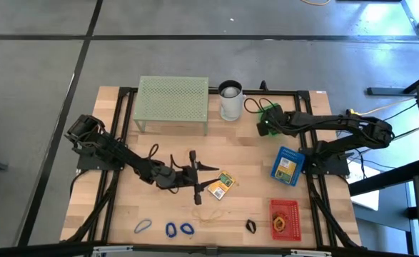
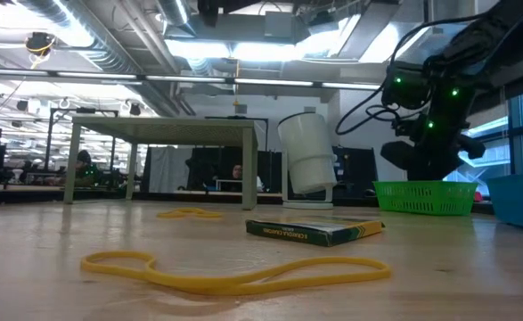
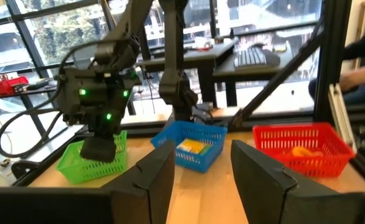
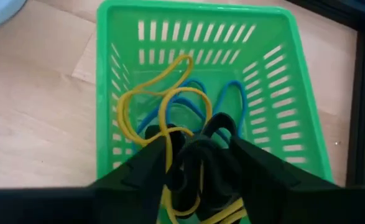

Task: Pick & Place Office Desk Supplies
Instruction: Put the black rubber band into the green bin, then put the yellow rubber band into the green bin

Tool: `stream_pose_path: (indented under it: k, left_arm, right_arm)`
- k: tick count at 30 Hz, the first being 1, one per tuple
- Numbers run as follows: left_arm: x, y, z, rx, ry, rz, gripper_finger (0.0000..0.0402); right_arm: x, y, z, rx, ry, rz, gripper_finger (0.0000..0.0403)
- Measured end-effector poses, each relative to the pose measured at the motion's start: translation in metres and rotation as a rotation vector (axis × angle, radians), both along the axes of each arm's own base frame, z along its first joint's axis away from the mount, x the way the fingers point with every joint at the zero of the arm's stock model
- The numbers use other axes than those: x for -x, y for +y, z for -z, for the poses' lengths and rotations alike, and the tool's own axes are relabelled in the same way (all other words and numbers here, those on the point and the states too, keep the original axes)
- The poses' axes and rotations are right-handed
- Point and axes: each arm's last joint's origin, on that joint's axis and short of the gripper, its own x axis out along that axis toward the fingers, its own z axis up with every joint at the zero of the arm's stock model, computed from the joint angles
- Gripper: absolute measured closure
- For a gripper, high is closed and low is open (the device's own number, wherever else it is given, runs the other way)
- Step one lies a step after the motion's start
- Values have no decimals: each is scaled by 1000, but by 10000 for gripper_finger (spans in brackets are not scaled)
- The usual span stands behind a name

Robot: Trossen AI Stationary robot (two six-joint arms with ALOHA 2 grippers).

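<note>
Hanging over the green basket (image 4: 201, 93), the right gripper (image 4: 198, 165) has its fingers spread apart. Yellow and blue bands (image 4: 182, 106) and a black clip (image 4: 216, 127) lie in the basket under it. I cannot tell if a band touches a finger. If one sticks there, it may lift out when the arm goes up and fall on the table.

The left gripper (image 1: 195, 173) waits well above the middle of the table with fingers open, holding nothing. A yellow card pack (image 1: 221, 185) lies below it. Bumping could push the pack away. More things wait near the front edge: 3 blue bands (image 1: 168, 228) and another black clip (image 1: 251, 226).
</note>
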Motion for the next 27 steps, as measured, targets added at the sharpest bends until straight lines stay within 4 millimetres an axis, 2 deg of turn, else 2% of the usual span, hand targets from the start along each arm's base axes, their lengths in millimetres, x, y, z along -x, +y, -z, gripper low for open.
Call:
stream_pose_path:
  k: [4, 8, 13, 18, 23, 27]
  left_arm:
    - [0, 0, 5, -24, 50, -3, 252]
    - [1, 2, 8, -44, 80, -63, 249]
    - [2, 5, 10, -55, 100, -152, 250]
    - [3, 5, 15, -65, 141, -161, 250]
    - [4, 11, 28, 1, 234, -187, 249]
    - [7, 26, 47, 76, 410, -193, 249]
  right_arm:
    - [-3, -1, -9, -8, 41, -27, 190]
    - [-10, -3, -28, -13, 62, -48, 178]
    - [-21, -1, -52, 24, 61, -77, 180]
    - [-26, 1, -71, 78, 82, -62, 190]
    - [-35, 12, -81, 83, 46, -118, 200]
    - [-43, 29, -83, 71, 15, -190, 208]
